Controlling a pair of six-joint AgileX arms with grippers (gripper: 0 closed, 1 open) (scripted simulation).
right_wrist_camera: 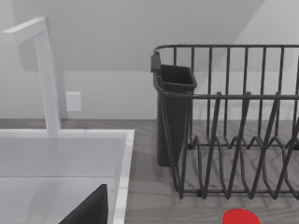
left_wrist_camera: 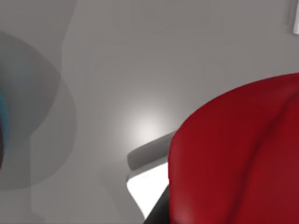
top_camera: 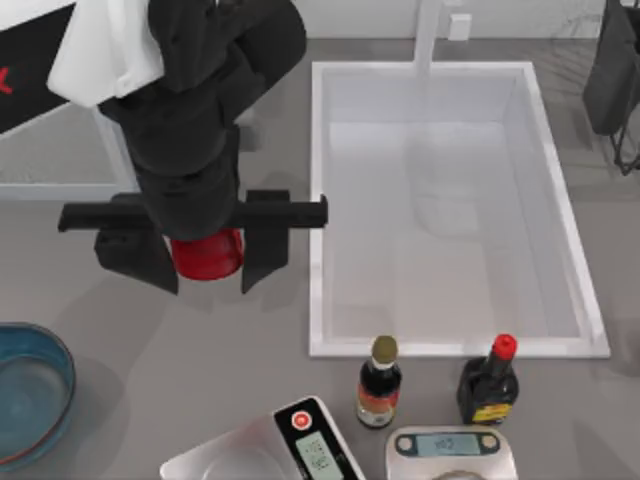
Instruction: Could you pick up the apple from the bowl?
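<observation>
- While my left gripper (top_camera: 207,262) hangs above the table to the left of the sink (top_camera: 318,300), its two fingers are pinching the apple (top_camera: 207,254), which is lifted clear of the bowl (top_camera: 40,440).
- The bowl sits well apart at the table's front left edge and looks empty.
- In the left wrist view the apple (left_wrist_camera: 238,158) is a smooth, glossy red curve; I judge it firm, light and rather slippery, best held across its widest girth, as the fingers appear to do.
- My right arm is parked at the far right, beside the dish rack (right_wrist_camera: 224,121); I cannot tell how its fingers stand.
- Count: one apple, one bowl, one sink, one faucet (top_camera: 428,35), two sauce bottles (top_camera: 379,382), two kitchen scales (top_camera: 265,445), one dish rack.
</observation>
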